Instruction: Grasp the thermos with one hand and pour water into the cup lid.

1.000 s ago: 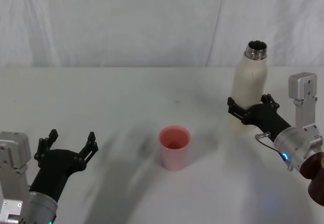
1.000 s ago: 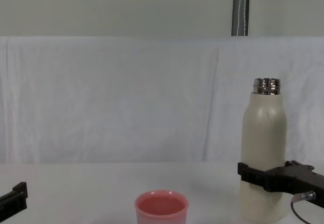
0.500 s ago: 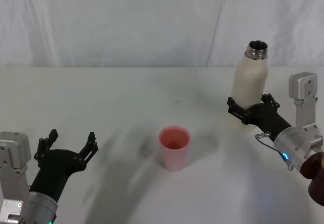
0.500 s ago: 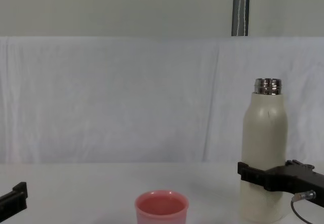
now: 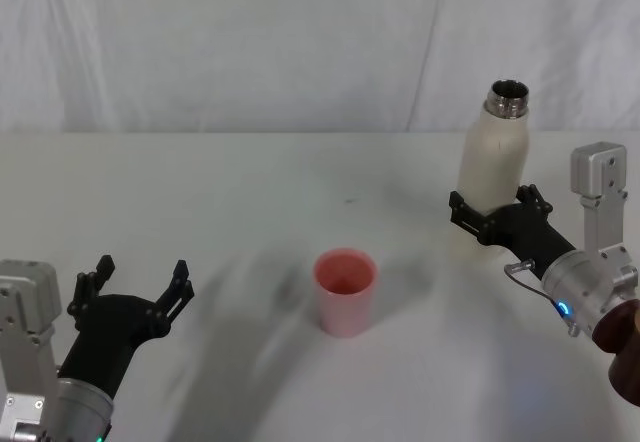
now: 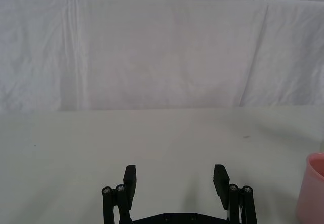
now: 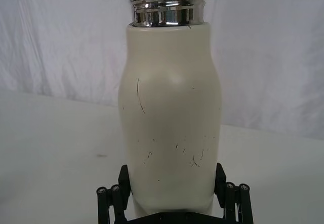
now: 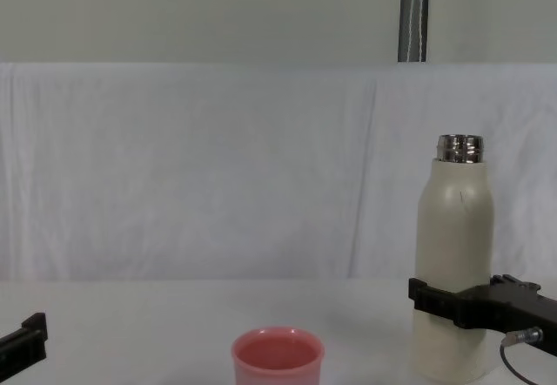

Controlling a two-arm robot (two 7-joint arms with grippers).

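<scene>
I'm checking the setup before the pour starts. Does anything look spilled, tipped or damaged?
Nothing spilled or tipped. The thermos stands upright with the right hand around its lower body, and the cup lid stands upright, apart from it. The only blemish is fine dark scratches on the thermos body. The left hand hangs open, off to the left.

Robot test setup, white cloth backdrop, bare white table, metal pole behind

Right gripper open around the thermos; left gripper spread, idle
</scene>
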